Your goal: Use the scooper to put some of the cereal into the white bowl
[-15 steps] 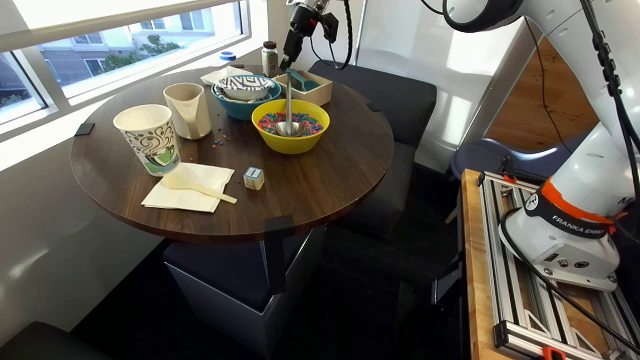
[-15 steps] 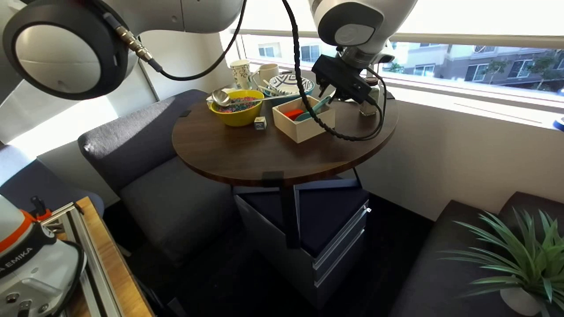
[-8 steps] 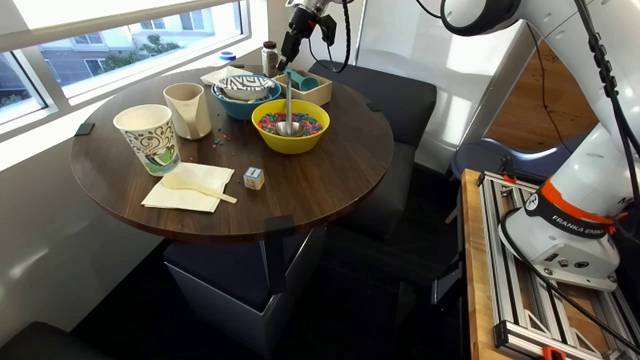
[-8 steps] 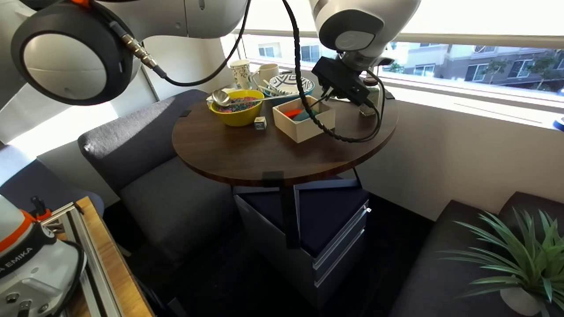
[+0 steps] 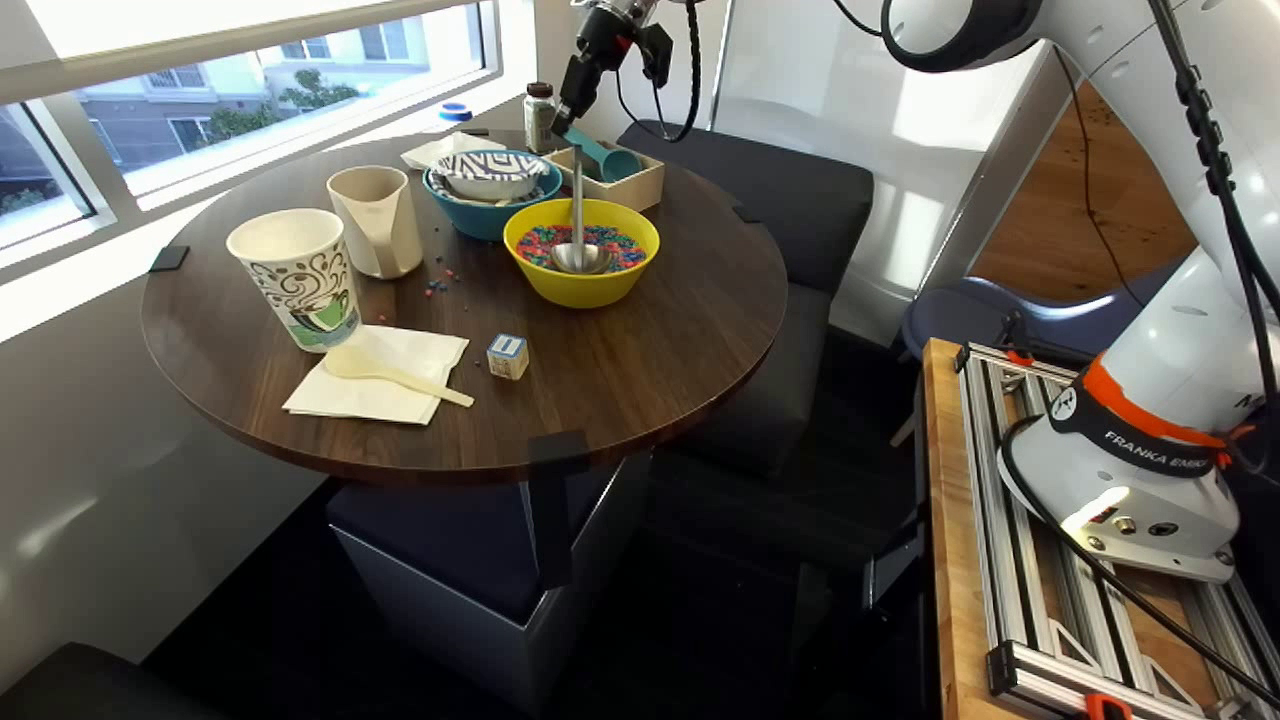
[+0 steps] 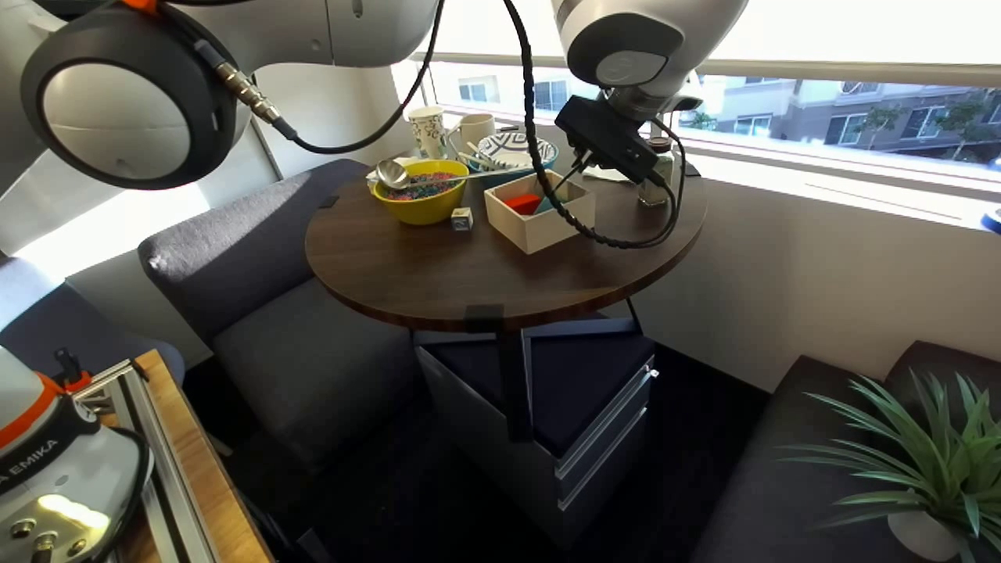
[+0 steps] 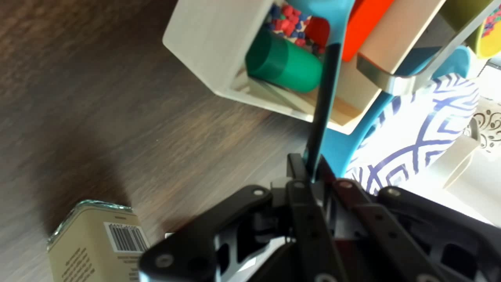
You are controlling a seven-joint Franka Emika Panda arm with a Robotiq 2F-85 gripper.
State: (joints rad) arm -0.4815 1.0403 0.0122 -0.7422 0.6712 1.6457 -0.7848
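Note:
My gripper (image 5: 560, 126) is shut on the handle end of the teal scooper (image 5: 619, 165). In the wrist view the gripper (image 7: 309, 169) pinches the scooper's long handle (image 7: 329, 74). The scooper's cup is at or just above the wooden box; I cannot tell if it touches. Red and blue cereal (image 5: 626, 246) fills the yellow bowl (image 5: 580, 292). More bits (image 7: 289, 22) lie in the box. The white bowl (image 5: 488, 172) with dark blue lines rests in a teal bowl and also shows in the wrist view (image 7: 420, 129). In an exterior view (image 6: 606, 141) the fingertips are hidden.
The wooden box (image 6: 539, 233) holds a red item (image 7: 370, 25) and a green cup (image 7: 291, 64). A metal ladle (image 5: 578, 200) stands in the yellow bowl. A spice jar (image 5: 540, 118) stands near the gripper. A mug (image 5: 375, 220) and paper cup (image 5: 300, 280) stand nearby.
My gripper has moved slightly left and up in an exterior view, with the scooper's handle rising with it. Less of the scooper shows above the box in an exterior view.

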